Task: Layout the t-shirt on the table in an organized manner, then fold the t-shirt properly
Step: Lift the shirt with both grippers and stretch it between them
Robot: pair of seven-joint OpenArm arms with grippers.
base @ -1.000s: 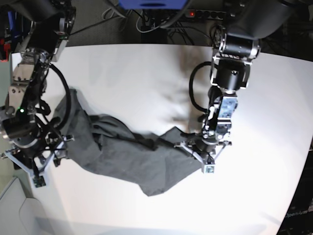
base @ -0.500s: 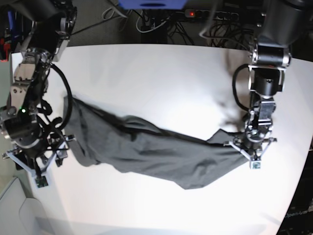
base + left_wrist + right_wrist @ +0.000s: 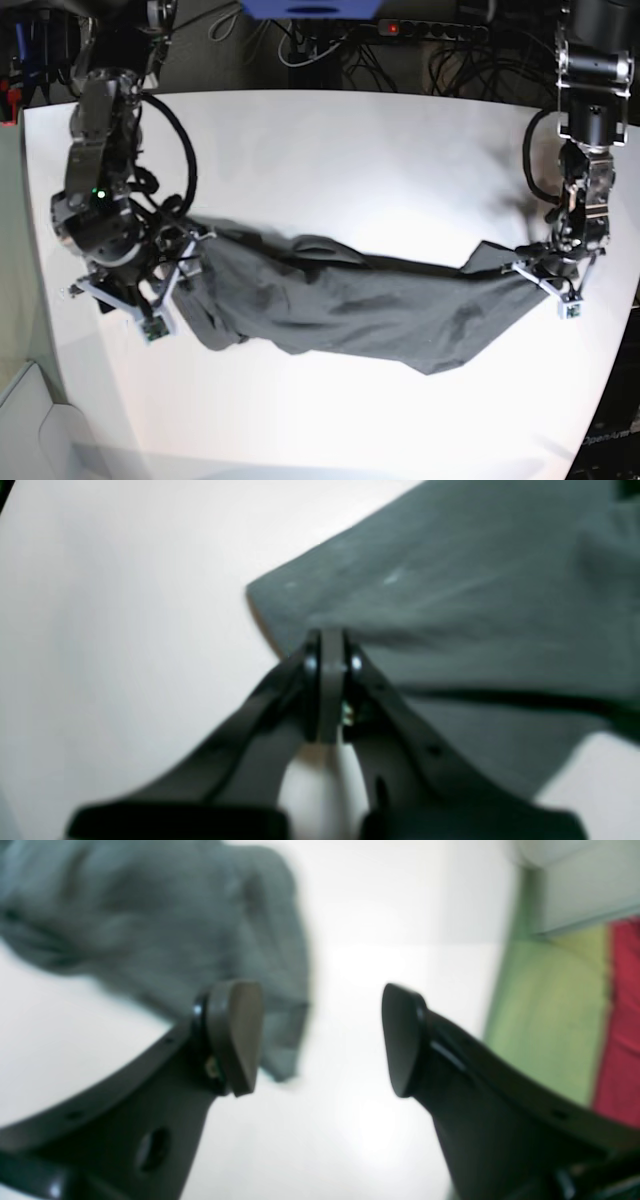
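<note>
Stretched wider: t-shirt (image 3: 350,305), left hand (image 3: 555,277) pinching its edge; right hand (image 3: 320,1040) agape, empty.

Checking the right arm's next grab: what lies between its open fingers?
Mostly bare table in the right wrist view; the t-shirt edge lies behind the right gripper, beside one finger.

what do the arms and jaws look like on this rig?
Both arms are black and grey, with black cable loops beside the wrists. The left gripper and right gripper have dark, matt, tapering jaws with small round holes, on pale V-shaped brackets. The right arm shows a green light.
</note>
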